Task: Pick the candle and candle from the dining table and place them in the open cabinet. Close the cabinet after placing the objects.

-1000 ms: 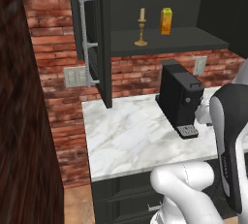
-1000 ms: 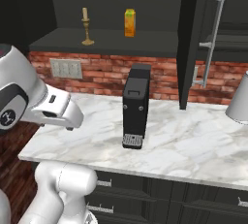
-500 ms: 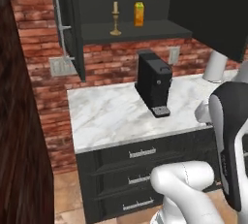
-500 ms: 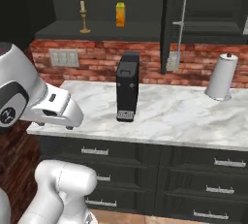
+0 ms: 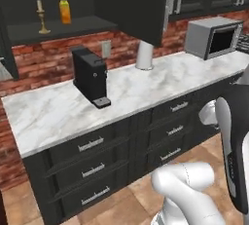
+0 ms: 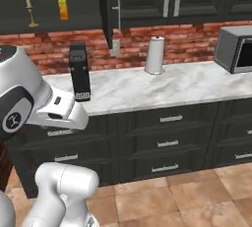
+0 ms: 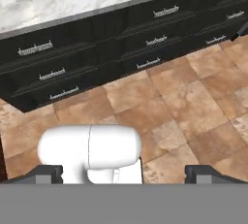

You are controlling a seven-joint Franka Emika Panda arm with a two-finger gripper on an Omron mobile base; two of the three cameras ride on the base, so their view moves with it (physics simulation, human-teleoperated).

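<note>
Kitchen: marble worktop, microwave, coffee machine.

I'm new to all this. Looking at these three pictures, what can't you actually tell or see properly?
- Second candle: the shelf of the tall black cabinet shows one cream candle on a brass holder beside a small amber-orange carton; the picture's left edge cuts off the rest of the shelf.
- Grey microwave: cut off by the right edge of the right base view.
- Pincer: hand view, just the dark tips, wide apart, holding nothing.
</note>
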